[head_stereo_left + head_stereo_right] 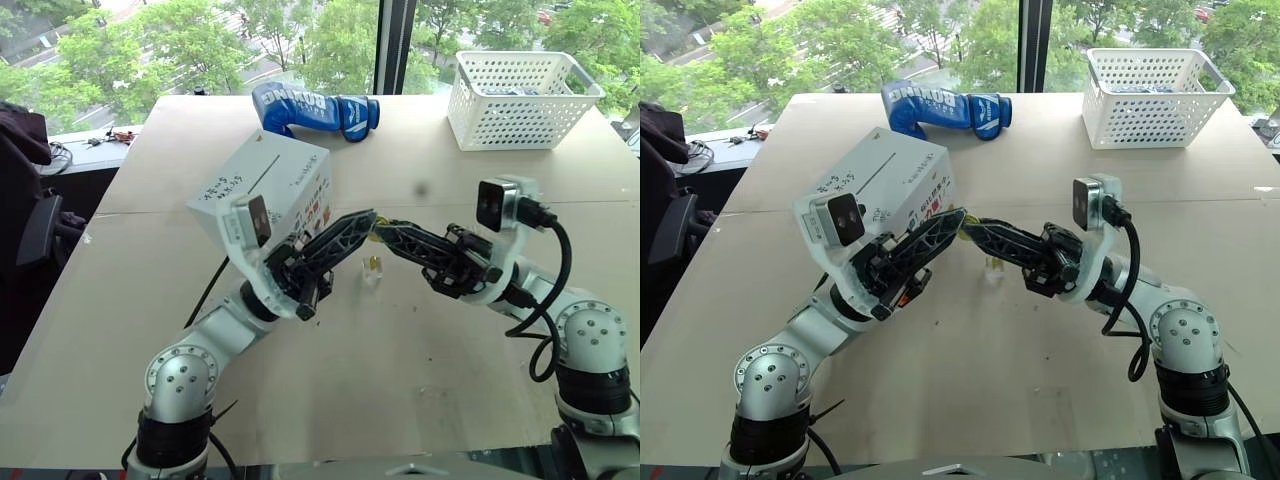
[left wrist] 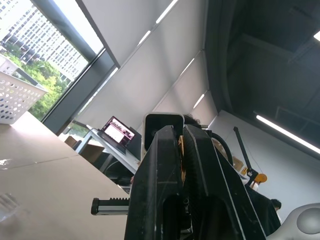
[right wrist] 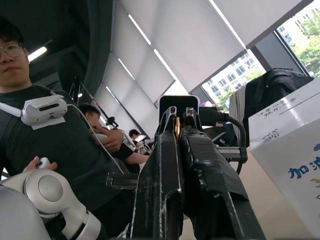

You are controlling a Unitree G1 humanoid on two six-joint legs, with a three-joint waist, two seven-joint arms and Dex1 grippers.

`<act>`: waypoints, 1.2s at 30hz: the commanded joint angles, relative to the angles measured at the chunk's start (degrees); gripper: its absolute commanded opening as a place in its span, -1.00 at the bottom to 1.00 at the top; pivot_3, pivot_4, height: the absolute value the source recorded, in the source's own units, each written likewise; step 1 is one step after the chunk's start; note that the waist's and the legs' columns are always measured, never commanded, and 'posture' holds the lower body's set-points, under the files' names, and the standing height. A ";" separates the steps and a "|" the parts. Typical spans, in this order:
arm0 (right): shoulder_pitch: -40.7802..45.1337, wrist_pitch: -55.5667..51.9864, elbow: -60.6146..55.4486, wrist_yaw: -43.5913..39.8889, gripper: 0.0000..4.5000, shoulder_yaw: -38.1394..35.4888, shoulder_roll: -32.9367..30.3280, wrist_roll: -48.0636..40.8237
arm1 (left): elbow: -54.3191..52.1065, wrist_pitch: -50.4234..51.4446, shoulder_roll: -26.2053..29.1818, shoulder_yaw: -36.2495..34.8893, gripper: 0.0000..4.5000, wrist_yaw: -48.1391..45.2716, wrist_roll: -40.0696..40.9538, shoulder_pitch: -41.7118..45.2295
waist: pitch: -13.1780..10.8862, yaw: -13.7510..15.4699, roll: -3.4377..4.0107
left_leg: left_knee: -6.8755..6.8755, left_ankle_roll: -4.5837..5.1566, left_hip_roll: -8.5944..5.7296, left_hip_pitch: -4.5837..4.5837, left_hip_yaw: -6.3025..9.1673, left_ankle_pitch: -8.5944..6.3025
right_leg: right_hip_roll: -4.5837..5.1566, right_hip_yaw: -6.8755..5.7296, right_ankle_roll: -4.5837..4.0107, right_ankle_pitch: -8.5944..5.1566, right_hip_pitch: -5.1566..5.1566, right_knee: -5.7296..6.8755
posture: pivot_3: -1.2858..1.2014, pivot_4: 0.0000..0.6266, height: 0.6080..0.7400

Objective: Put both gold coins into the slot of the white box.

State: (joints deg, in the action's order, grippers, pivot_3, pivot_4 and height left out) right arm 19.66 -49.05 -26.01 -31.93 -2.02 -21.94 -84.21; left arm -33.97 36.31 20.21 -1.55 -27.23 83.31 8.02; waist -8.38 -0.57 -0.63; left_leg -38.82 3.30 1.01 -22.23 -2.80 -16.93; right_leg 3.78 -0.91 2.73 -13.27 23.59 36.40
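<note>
Nearest to you, the two black lattice-ribbed grippers meet tip to tip above the middle of the plain brown table (image 1: 330, 400). Your left gripper (image 1: 368, 218) is clenched on a thin shiny gold coin (image 2: 182, 148) squeezed between its fingers. Your right gripper (image 1: 382, 230) is also clamped tight on the same gold coin (image 3: 177, 127), seen edge-on. Just below the tips a small clear plastic block (image 1: 373, 268) stands on the table. Beside the left gripper, toward the left edge, stands the white box (image 1: 265, 185), a cardboard cube with its thin dark slot (image 1: 263, 173) on top. Near the far edge lie a glossy blue boxing glove (image 1: 315, 110) and, at the far right corner, a white perforated basket (image 1: 520, 98).
</note>
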 commanded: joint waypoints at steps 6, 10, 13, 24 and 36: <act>1.25 0.37 -1.97 -0.25 -1.00 0.47 0.80 -0.48 | -0.64 0.38 -0.84 0.58 -0.91 0.45 1.77 0.07 | 0.00 0.00 0.00 | 0.00 0.00 0.00 0.00 0.00 0.00 | 0.00 0.00 0.00 0.00 0.00 -0.01 | 0.03 -0.52 1.00; 1.25 0.15 -2.24 -0.61 -1.00 0.66 0.50 -0.54 | -0.08 0.27 -1.18 0.03 -0.91 0.93 2.23 0.91 | 0.00 0.00 0.00 | 0.00 0.00 0.00 -0.01 0.00 0.00 | 0.01 0.00 0.00 0.00 0.00 -0.01 | 0.03 -0.52 1.00; 1.51 -0.22 -2.77 -0.78 -1.00 1.06 0.39 -1.22 | 0.14 0.45 -1.50 0.60 -0.91 1.24 1.89 1.10 | 0.00 0.00 0.00 | 0.00 0.00 0.00 -0.01 0.01 0.00 | 0.00 -0.01 0.00 0.00 0.00 -0.01 | 0.03 -0.52 1.00; 2.20 -1.53 -3.10 -1.27 -1.00 1.51 -0.63 -2.06 | 1.47 0.88 -2.28 1.58 -0.91 1.32 0.05 2.10 | 0.00 0.01 0.00 | 0.00 0.00 0.00 -0.01 0.00 0.00 | 0.00 -0.01 0.00 0.00 0.00 -0.02 | 0.03 -0.52 1.00; 3.95 -1.40 -2.60 -1.15 -0.74 1.77 -0.63 -2.07 | 2.26 1.84 -3.10 2.76 -1.00 2.34 -2.85 2.29 | 0.00 0.02 0.00 | 0.00 0.00 -0.01 -0.03 0.02 0.00 | -0.01 -0.03 0.01 0.00 0.00 -0.03 | 0.03 -0.52 1.00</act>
State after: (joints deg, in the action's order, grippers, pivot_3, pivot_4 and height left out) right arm 21.64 -50.02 -25.39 -31.98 -1.68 -23.29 -84.03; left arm -31.90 36.66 17.09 -1.34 -25.85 82.15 10.00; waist -8.38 -0.55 -0.63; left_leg -38.82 3.30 1.00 -22.26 -2.78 -16.93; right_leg 3.77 -0.94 2.74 -13.27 23.59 36.37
